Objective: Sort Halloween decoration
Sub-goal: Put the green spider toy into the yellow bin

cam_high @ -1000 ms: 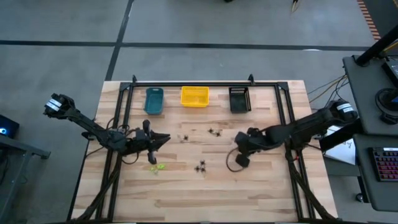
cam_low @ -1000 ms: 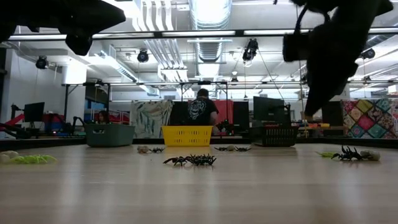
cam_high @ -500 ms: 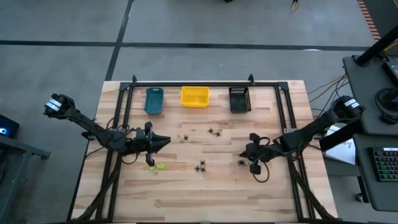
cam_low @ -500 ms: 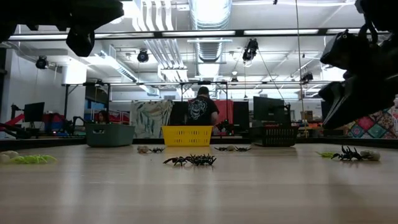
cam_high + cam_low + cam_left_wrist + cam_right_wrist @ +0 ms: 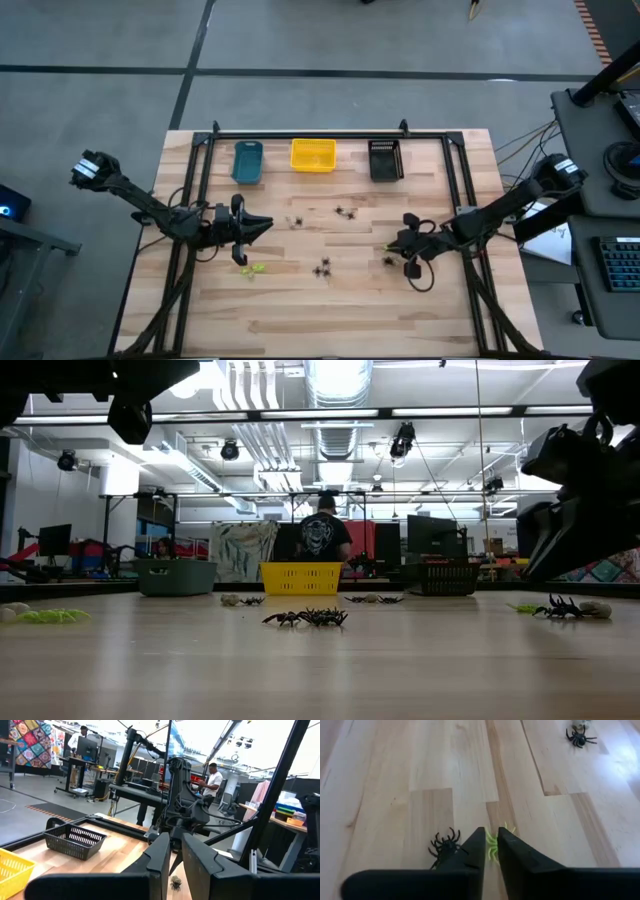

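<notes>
The right end effector (image 5: pixel 392 246) hangs low over the counter (image 5: pixel 300 310), its jaws narrow, a yellow-green spider (image 5: pixel 493 840) in their gap, probably to pinch it. A black spider (image 5: pixel 443 844) lies at its nine o'clock. The left end effector (image 5: pixel 262 226), jaws narrow and empty, waits.

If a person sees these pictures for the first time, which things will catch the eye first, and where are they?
First come the three bins along the far edge: a teal bin, a bright yellow bin and a black bin. Next, small black spiders scattered over the middle of the wooden table. The right gripper hangs low over a yellow-green spider, a black one just beside it.
</notes>
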Robot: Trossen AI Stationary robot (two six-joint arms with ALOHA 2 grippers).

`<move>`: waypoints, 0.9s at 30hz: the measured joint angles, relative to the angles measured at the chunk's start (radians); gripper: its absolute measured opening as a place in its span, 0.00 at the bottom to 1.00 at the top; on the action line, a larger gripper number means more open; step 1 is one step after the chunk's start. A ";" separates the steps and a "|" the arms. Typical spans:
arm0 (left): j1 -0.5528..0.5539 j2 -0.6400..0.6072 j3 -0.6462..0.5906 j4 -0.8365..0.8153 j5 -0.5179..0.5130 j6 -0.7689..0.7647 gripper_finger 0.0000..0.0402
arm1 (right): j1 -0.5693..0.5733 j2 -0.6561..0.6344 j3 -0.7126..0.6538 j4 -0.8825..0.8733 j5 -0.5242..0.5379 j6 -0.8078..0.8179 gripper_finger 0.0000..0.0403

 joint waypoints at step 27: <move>0.000 0.000 0.000 -0.001 -0.001 0.023 0.09 | -0.028 0.221 0.061 0.004 0.032 0.001 0.12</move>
